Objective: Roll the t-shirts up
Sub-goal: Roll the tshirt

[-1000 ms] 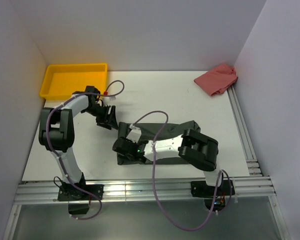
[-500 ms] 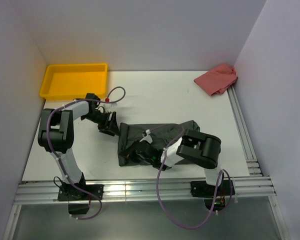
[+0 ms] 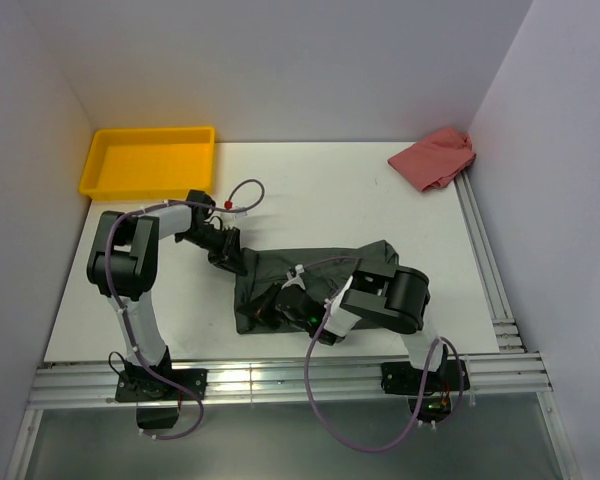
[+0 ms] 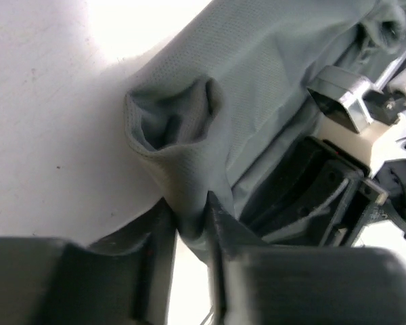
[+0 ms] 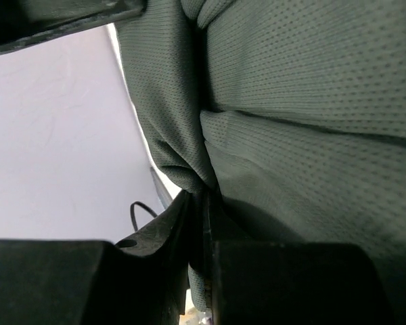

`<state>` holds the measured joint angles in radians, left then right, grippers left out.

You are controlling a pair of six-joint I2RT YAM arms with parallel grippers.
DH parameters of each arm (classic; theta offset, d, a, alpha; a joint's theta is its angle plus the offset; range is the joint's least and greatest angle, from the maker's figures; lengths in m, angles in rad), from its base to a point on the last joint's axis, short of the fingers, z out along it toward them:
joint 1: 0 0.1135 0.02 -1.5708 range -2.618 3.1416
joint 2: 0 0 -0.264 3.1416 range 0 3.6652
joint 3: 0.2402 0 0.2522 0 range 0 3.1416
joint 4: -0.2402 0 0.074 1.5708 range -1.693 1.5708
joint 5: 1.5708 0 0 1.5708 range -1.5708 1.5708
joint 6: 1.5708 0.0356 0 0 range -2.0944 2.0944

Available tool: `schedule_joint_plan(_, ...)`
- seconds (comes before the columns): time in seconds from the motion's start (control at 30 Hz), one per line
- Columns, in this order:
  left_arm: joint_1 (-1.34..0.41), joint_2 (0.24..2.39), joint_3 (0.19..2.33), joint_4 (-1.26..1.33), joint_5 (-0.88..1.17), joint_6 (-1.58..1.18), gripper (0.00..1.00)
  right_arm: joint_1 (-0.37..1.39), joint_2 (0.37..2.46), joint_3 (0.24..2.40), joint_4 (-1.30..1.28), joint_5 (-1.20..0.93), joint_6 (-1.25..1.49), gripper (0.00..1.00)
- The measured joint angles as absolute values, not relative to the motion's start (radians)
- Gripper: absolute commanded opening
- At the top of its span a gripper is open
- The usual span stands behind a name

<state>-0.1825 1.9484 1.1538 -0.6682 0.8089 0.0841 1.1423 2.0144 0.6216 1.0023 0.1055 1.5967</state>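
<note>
- A dark grey t-shirt (image 3: pixel 365 258) lay bunched in a rough band on the counter (image 3: pixel 330 190). It sat towards the near edge, about midway across, with its long side running left to right.
- The left arm (image 3: pixel 130 262) rose from its base at the near left corner and folded sharply at the elbow. Its forearm ran low over the counter towards the right.
- The left tool (image 3: pixel 236 262) sat at the far left corner of the shirt. In the wrist view its fingers (image 4: pixel 223 230) stood almost together with a ridge of grey fabric pinched between them. The cloth puckered into a small pocket just past the tips.
- The right arm (image 3: pixel 390 295) came up from its base at the near right corner and doubled over at the elbow. It lay low along the near side of the shirt, pointing left.
- The right tool (image 3: pixel 270 312) was at the near left corner of the shirt, just beside the left tool. Its fingers (image 5: pixel 166 223) were closed to a narrow slit on a fold of the fabric, and more folds filled that view above them.
- A yellow tray (image 3: pixel 150 131) stood at the far left corner of the counter, well apart from the shirt.
- A crumpled pink cloth (image 3: pixel 435 157) lay at the far right corner, against the right edge.
</note>
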Motion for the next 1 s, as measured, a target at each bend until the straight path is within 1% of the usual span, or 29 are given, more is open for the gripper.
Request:
schedule_joint_plan(0.03, -0.189, 1.948, 1.155, -0.667, 0.794, 0.079, 0.12, 1.143, 2.011, 0.63, 0.982, 0.107, 1.596, 0.26)
schedule_joint_plan(0.07, -0.194, 1.948, 1.156, -0.667, 0.78, 0.074, 0.09, 1.143, 2.0, 0.64, 0.944, 0.111, 1.592, 0.32)
schedule_joint_plan(0.13, -0.205, 1.948, 1.162, -0.669, 0.748, 0.06, 0.01, 1.149, 1.959, 0.686, 0.824, 0.128, 1.568, 0.4)
schedule_joint_plan(0.27, -0.22, 1.944, 1.176, -0.681, 0.694, 0.035, 0.0, 1.178, 1.898, 0.82, 0.521, 0.205, 1.508, 0.47)
schedule_joint_plan(0.33, -0.224, 1.942, 1.18, -0.686, 0.675, 0.029, 0.0, 1.206, 1.88, 0.878, 0.385, 0.247, 1.487, 0.48)
schedule_joint_plan(0.47, -0.228, 1.94, 1.184, -0.695, 0.657, 0.022, 0.0, 1.256, 1.872, 0.935, 0.212, 0.296, 1.472, 0.48)
schedule_joint_plan(0.57, -0.229, 1.94, 1.188, -0.705, 0.649, 0.02, 0.0, 1.275, 1.871, 0.982, 0.11, 0.324, 1.471, 0.45)
schedule_joint_plan(0.6, -0.229, 1.94, 1.189, -0.707, 0.645, 0.018, 0.0, 1.279, 1.871, 0.997, 0.072, 0.331, 1.471, 0.42)
schedule_joint_plan(0.63, -0.23, 1.94, 1.19, -0.708, 0.642, 0.017, 0.0, 1.284, 1.871, 1.01, 0.039, 0.338, 1.471, 0.31)
schedule_joint_plan(0.67, -0.231, 1.94, 1.192, -0.71, 0.638, 0.015, 0.0, 1.289, 1.871, 1.021, 0.009, 0.345, 1.468, 0.26)
schedule_joint_plan(0.7, -0.231, 1.94, 1.193, -0.712, 0.635, 0.014, 0.0, 1.297, 1.871, 1.033, -0.031, 0.352, 1.47, 0.24)
schedule_joint_plan(0.73, -0.233, 1.94, 1.194, -0.714, 0.632, 0.014, 0.0, 1.303, 1.872, 1.038, -0.052, 0.357, 1.473, 0.2)
schedule_joint_plan(0.77, -0.234, 1.94, 1.195, -0.717, 0.63, 0.014, 0.0, 1.311, 1.872, 1.044, -0.074, 0.365, 1.473, 0.2)
schedule_joint_plan(0.8, -0.235, 1.94, 1.195, -0.719, 0.628, 0.014, 0.0, 1.317, 1.874, 1.048, -0.088, 0.373, 1.475, 0.2)
schedule_joint_plan(0.87, -0.236, 1.94, 1.195, -0.726, 0.625, 0.014, 0.0, 1.327, 1.877, 1.062, -0.115, 0.384, 1.475, 0.25)
schedule_joint_plan(0.9, -0.236, 1.94, 1.195, -0.728, 0.624, 0.014, 0.0, 1.33, 1.879, 1.073, -0.133, 0.39, 1.475, 0.29)
schedule_joint_plan(0.93, -0.237, 1.94, 1.196, -0.73, 0.623, 0.014, 0.0, 1.334, 1.881, 1.083, -0.152, 0.394, 1.476, 0.37)
schedule_joint_plan(1.0, -0.237, 1.94, 1.196, -0.731, 0.622, 0.014, 0.0, 1.345, 1.882, 1.107, -0.205, 0.406, 1.477, 0.43)
